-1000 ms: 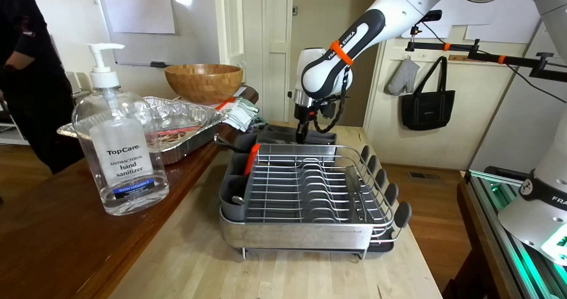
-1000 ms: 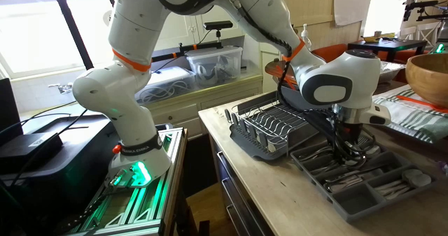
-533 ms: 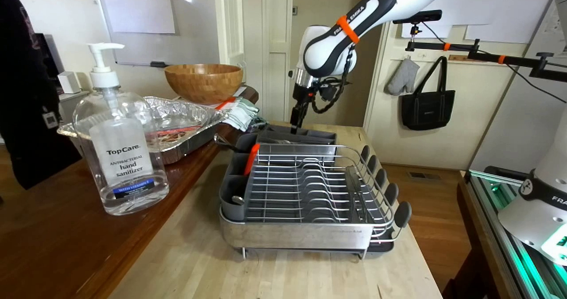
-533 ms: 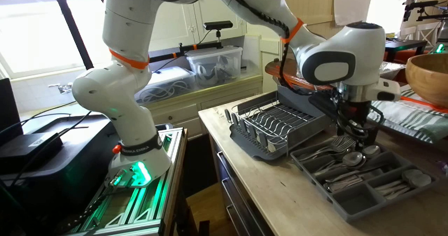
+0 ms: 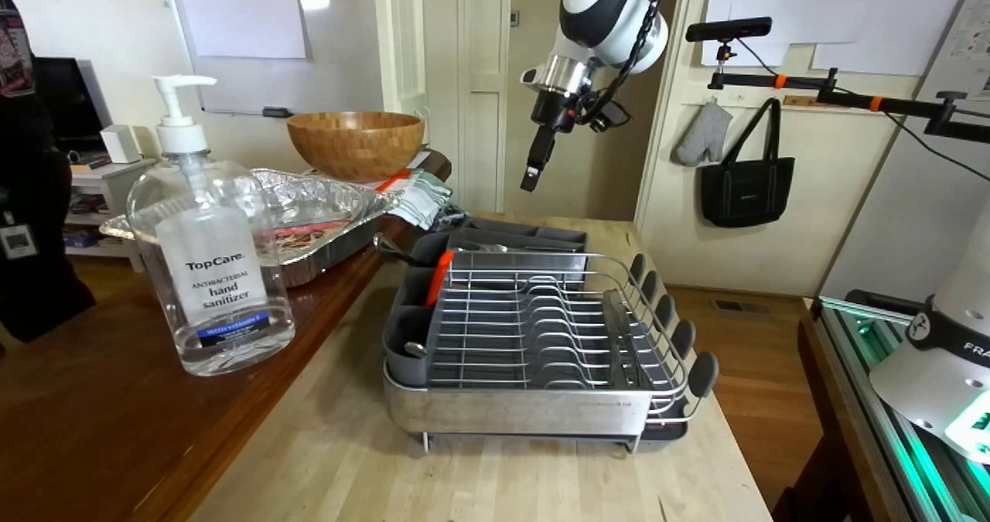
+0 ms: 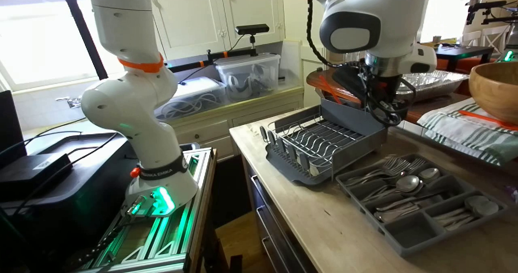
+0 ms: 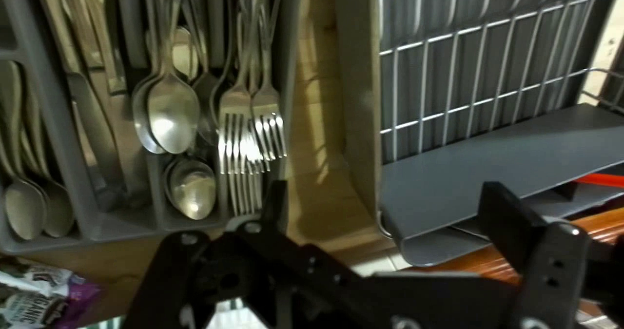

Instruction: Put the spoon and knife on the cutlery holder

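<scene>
The cutlery holder, a grey compartment tray (image 6: 410, 230), lies on the counter with several spoons (image 7: 170, 109), knives (image 7: 100, 129) and forks (image 7: 239, 119) sorted in it. One more spoon (image 5: 415, 349) pokes out of a corner cup of the dish rack in an exterior view. Slim metal pieces that look like knives (image 5: 616, 329) rest on the rack's wires. My gripper (image 7: 385, 187) is open, its fingers wide apart and holding nothing. In an exterior view the gripper (image 5: 530, 179) hangs in the air above the tray's far side.
The dish rack (image 6: 356, 155) stands right beside the tray. On the raised wooden ledge are a sanitizer bottle (image 5: 216, 282), a foil pan (image 5: 309, 205), a wooden bowl (image 5: 356, 143) and a striped towel (image 6: 473, 139). A snack packet (image 7: 39, 295) lies by the tray.
The gripper has spread open and risen out of the tray, swinging back toward the rack. Spoons and forks it covered in the tray now show.
</scene>
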